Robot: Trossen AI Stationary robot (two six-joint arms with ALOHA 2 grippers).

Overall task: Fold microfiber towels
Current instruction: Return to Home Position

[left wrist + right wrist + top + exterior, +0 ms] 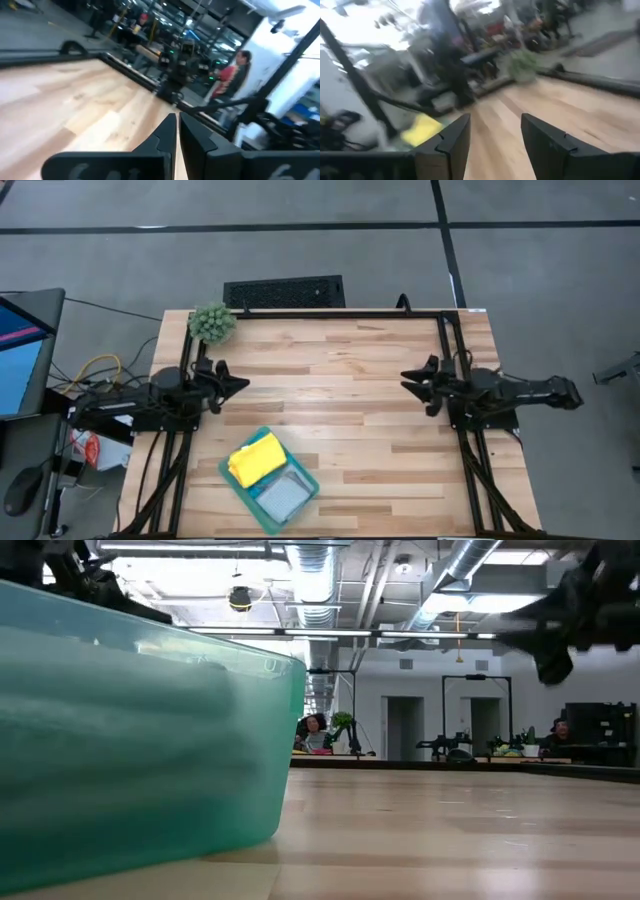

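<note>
The folding looks finished as far as one can see: the yellow towel [257,459] and the grey towel [283,496] lie in the teal bin [240,448] near the narrow, almost closed left claw [240,382], well apart from the wide right claw [408,378], and no other towel shows on the counter [340,410].

Clearance: you have open table [350,380] through the centre.
Bin [228,475] blocks 7 o'clock; plant ball [212,322] occupies the 10 o'clock corner; left gripper [240,383] stands at 9, right gripper [405,377] at 3.
</note>
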